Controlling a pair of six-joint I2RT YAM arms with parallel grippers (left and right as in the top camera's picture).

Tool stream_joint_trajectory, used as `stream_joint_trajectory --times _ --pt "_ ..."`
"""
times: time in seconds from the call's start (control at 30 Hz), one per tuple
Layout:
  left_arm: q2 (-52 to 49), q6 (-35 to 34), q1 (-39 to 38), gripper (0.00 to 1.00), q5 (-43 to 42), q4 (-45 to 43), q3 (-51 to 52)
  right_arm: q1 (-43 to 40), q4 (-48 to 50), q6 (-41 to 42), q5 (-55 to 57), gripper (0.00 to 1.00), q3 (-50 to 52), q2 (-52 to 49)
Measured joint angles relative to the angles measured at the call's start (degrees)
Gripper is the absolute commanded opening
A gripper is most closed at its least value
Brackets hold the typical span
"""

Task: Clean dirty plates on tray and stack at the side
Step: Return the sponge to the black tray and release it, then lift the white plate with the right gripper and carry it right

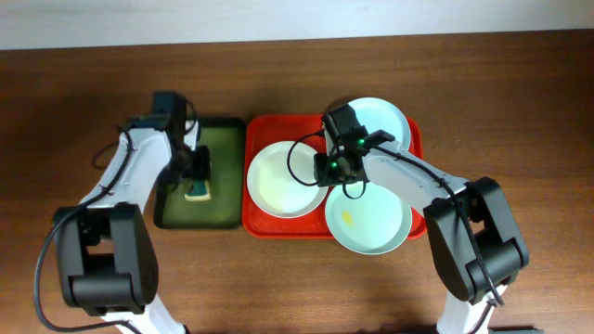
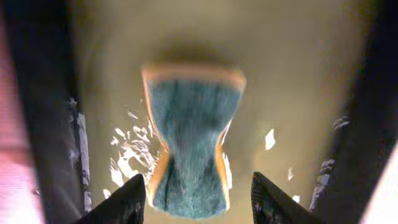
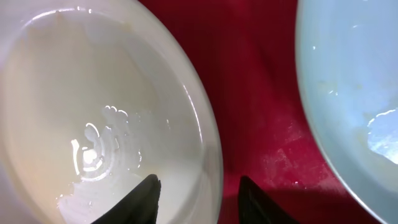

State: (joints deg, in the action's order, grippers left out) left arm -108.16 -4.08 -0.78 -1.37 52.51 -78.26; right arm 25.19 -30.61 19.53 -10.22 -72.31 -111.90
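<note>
Right claw (image 3: 198, 180), released, straddles the cream plate's (image 3: 93, 112) rim on the red tray (image 3: 249, 93); left claw (image 2: 198, 179), fingers spread, straddles a sponge (image 2: 189, 112) in the green tray (image 2: 298, 74).

On large tray (image 1: 263, 225): left plate (image 1: 283, 181), rear-right plate (image 1: 388, 116), front-right plate (image 1: 371, 223) overhanging front rim. Just left of it, small tray (image 1: 223, 148) holding sponge (image 1: 199, 192).

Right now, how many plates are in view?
3: a white plate at the tray's left, a blue plate at its back right, partly under the right arm, and a second blue plate at its front right, overhanging the rim.
</note>
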Motion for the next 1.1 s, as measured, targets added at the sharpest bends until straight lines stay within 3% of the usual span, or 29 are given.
stream_joint_trajectory --times 0.1,0.13,0.17,0.47,0.67,0.93,1.1 --pt "3.6 -0.7 0.0 0.99 -0.2 0.7 -6.8 0.0 0.0 1.6 0.0 0.41 0.0 0.0" --pt "5.3 -0.7 0.0 0.99 -0.2 0.7 -7.2 0.0 0.0 2.5 0.0 0.35 0.0 0.0" --pt "6.4 -0.7 0.0 0.99 -0.2 0.8 -7.3 0.0 0.0 3.6 0.0 0.05 0.1 0.0" --pt "6.9 -0.7 0.3 0.99 1.7 0.8 -7.5 -0.1 -0.9 4.5 0.8 0.04 0.5 0.5" --pt "6.9 -0.7 0.5 0.99 4.4 0.8 -7.5 -1.6 -5.9 4.5 0.0 0.04 0.1 6.1" --pt "8.1 -0.7 0.5 0.99 6.3 5.2 -12.9 -2.2 -18.6 2.9 -0.1 0.04 -12.7 7.5" --pt "13.4 -0.7 0.5 0.99 13.3 6.5 -13.3 -1.7 -12.2 2.9 0.0 0.04 -14.1 7.6"
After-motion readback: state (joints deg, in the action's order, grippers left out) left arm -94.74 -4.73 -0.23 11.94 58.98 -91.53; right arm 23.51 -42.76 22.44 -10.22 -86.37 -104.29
